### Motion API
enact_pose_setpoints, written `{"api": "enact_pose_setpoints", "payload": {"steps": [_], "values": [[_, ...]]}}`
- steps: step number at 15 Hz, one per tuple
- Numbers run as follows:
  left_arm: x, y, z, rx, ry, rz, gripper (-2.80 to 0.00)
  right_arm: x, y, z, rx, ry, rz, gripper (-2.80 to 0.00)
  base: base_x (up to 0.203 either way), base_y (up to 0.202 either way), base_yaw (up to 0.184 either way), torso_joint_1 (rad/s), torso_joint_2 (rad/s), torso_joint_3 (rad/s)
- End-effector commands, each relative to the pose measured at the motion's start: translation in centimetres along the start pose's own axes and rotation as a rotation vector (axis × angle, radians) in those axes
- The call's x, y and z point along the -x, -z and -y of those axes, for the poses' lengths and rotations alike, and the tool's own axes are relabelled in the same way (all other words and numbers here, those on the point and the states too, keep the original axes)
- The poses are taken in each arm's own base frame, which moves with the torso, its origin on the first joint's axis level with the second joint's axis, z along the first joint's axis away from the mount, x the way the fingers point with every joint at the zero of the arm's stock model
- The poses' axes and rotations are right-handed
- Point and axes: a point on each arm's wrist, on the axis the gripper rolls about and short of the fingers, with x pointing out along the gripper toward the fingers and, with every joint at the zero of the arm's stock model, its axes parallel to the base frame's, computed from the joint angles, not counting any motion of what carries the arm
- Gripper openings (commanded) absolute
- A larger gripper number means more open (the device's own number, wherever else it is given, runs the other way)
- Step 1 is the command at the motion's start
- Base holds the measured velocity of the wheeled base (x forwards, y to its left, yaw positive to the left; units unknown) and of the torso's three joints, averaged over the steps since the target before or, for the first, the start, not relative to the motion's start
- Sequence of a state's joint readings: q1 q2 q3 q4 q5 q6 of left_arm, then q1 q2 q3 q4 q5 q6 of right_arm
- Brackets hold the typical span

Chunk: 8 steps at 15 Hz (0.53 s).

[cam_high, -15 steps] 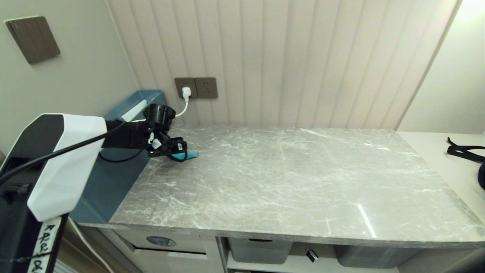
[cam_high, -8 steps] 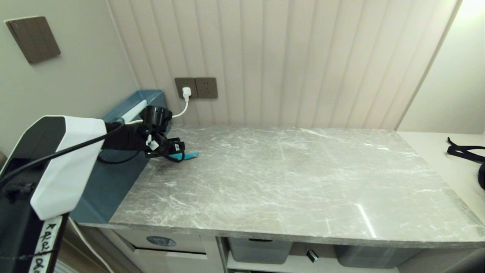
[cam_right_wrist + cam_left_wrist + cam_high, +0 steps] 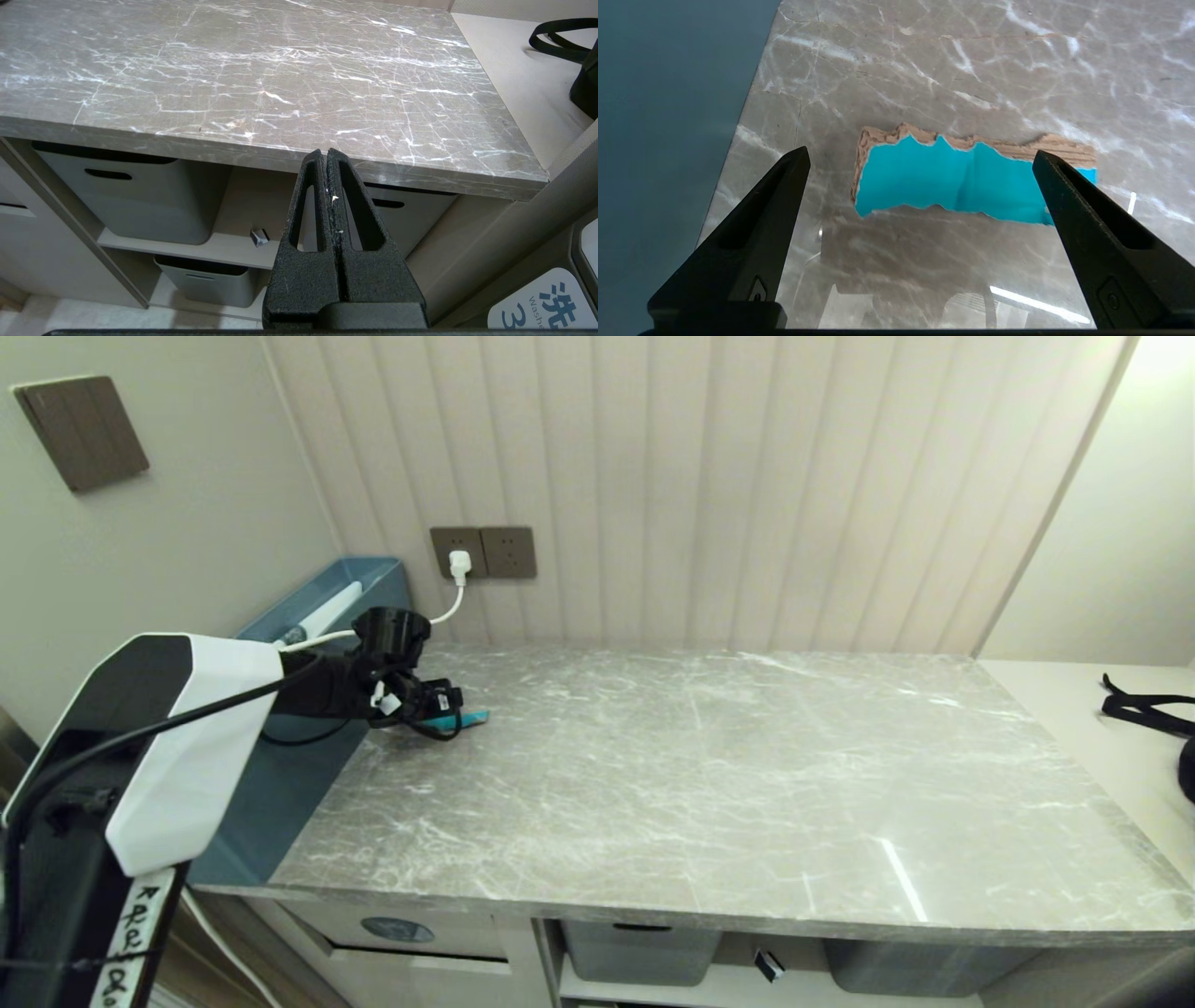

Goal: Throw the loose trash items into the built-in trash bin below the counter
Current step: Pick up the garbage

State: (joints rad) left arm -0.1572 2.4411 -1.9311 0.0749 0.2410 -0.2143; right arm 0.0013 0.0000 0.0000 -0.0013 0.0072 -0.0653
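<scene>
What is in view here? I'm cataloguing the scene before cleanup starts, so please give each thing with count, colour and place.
teal scrap: 1, teal with brown torn edge, flat on the counter's far left
black scrap: 1, black and white, on the shelf between the tubs
counter: 1, grey marble
trash bin flap: 1, beige with blue sticker, below the counter's left end
tubs: 3, grey, on shelves under the counter
black strap: 1, right side surface
left gripper: open, straddling the teal scrap
right gripper: shut, before the counter edge
</scene>
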Motion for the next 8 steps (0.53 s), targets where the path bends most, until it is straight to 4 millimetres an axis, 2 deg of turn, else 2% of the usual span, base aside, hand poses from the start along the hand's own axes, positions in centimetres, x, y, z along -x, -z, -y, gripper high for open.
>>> {"api": "enact_pose_setpoints", "payload": {"steps": [1, 2, 3, 8], "values": [[-0.27, 0.25, -0.03, -0.001, -0.003, -0.007, 0.00, -0.01, 0.04, 0.00, 0.001, -0.001, -0.001, -2.80, 0.000, 0.000, 0.000, 0.000, 0.00, 0.000], [-0.43, 0.42, -0.03, -0.002, -0.004, -0.011, 0.00, -0.01, 0.04, 0.00, 0.001, -0.001, -0.001, -2.80, 0.000, 0.000, 0.000, 0.000, 0.00, 0.000], [-0.59, 0.59, -0.02, -0.003, -0.005, -0.015, -2.80, -0.01, 0.04, 0.00, 0.001, -0.001, -0.001, -2.80, 0.000, 0.000, 0.000, 0.000, 0.00, 0.000], [-0.93, 0.94, -0.01, -0.005, -0.007, -0.024, -2.80, -0.01, 0.04, 0.00, 0.001, -0.001, -0.001, -2.80, 0.000, 0.000, 0.000, 0.000, 0.00, 0.000]]}}
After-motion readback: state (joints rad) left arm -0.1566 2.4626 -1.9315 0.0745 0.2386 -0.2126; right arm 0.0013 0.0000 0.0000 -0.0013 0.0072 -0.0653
